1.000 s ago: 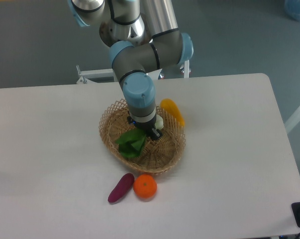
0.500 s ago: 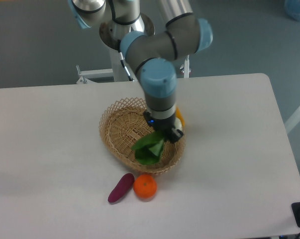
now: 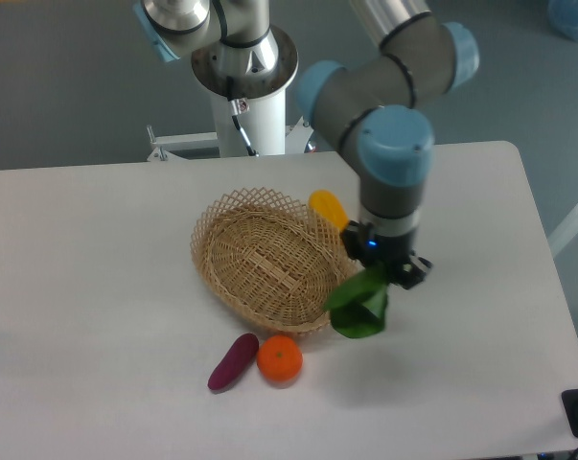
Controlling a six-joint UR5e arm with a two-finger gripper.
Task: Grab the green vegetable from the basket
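Note:
The green vegetable (image 3: 358, 305), a bok choy with dark green leaves, hangs from my gripper (image 3: 392, 268) in the air just right of the basket; its pale stem end is hidden in the jaws. The gripper is shut on it, above the table at the basket's right front rim. The tan wicker basket (image 3: 233, 218) sits at the table's middle with nothing inside it.
A yellow-orange oblong vegetable (image 3: 328, 208) lies against the basket's back right rim. A purple oblong vegetable (image 3: 232, 361) and an orange fruit (image 3: 280, 359) lie just in front of the basket. The arm's base column (image 3: 250, 115) stands behind the table.
The gripper has lifted the bok choy out of the basket and carried it to the right, past the rim. The basket now holds nothing.

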